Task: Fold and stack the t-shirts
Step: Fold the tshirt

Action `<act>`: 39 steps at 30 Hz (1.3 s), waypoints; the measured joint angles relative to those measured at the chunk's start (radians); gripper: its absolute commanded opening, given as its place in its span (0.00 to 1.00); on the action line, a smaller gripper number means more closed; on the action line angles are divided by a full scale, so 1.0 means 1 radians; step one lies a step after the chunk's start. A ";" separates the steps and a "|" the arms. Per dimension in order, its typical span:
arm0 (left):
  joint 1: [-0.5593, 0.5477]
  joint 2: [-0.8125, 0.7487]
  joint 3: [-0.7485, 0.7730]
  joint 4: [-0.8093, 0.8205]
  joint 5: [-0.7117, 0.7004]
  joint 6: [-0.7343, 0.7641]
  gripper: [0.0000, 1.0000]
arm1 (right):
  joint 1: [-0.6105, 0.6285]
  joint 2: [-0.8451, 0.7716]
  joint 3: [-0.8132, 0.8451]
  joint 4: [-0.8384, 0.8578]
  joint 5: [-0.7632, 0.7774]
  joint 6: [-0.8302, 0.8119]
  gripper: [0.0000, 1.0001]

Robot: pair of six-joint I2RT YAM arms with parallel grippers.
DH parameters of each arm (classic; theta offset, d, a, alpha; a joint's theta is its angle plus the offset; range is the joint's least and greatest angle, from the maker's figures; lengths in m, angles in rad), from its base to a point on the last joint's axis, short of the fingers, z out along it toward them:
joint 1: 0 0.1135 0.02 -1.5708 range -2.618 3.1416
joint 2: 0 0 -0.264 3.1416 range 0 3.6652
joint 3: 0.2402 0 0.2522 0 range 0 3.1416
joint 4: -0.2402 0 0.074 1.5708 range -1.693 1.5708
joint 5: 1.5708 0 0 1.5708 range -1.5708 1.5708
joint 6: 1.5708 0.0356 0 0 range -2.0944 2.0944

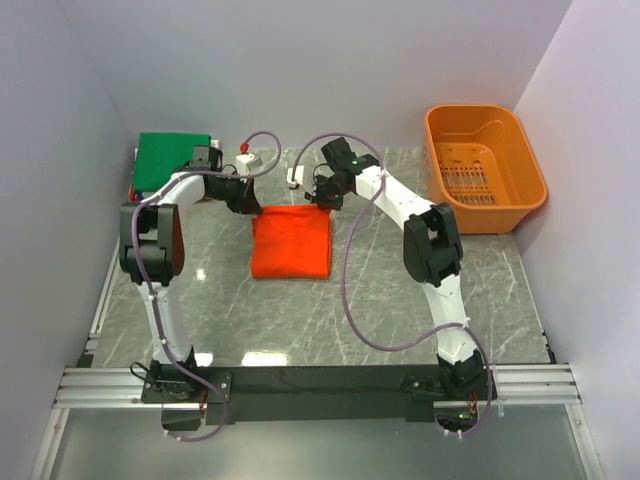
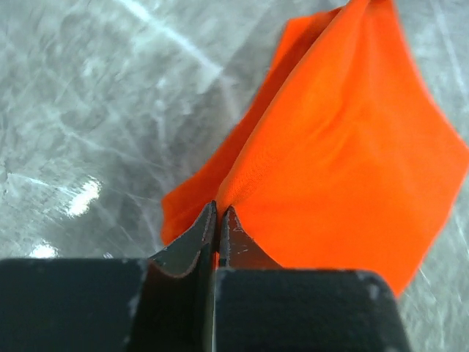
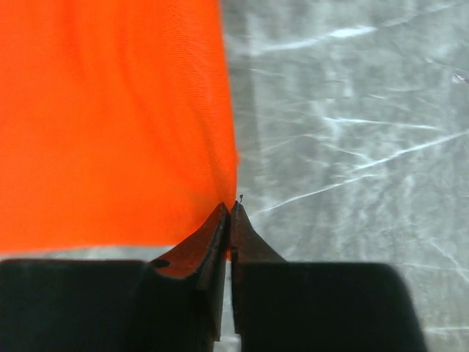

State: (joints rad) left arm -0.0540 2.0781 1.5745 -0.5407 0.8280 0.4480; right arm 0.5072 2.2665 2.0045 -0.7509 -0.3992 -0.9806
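The bright orange-red t-shirt (image 1: 291, 244) lies partly folded as a rough rectangle on the grey marble table (image 1: 400, 310). My left gripper (image 1: 247, 203) is shut on its far left corner; in the left wrist view the cloth (image 2: 344, 147) rises into the closed jaws (image 2: 219, 213). My right gripper (image 1: 322, 199) is shut on the far right corner, and the right wrist view shows the cloth's edge (image 3: 110, 125) pinched at the jaws (image 3: 230, 209). A folded green t-shirt (image 1: 170, 160) lies at the far left, with a thin red and white edge under it.
A rigid orange plastic basket (image 1: 485, 165) stands at the far right. Small white mounts are fixed to my wrists. Grey walls enclose the table on the left, back and right.
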 measured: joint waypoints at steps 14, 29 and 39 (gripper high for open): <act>0.052 0.109 0.042 0.074 -0.064 -0.212 0.39 | -0.010 0.063 0.032 0.171 0.159 0.222 0.41; 0.003 -0.145 -0.215 0.453 0.069 -0.768 0.39 | -0.107 0.018 0.109 0.181 -0.365 0.920 0.30; 0.004 0.175 -0.148 0.534 0.098 -1.004 0.36 | -0.158 0.244 0.084 0.317 -0.444 1.247 0.23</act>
State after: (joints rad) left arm -0.0498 2.2536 1.4265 -0.0071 0.9257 -0.5564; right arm 0.3492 2.5103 2.0880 -0.4339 -0.8429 0.2661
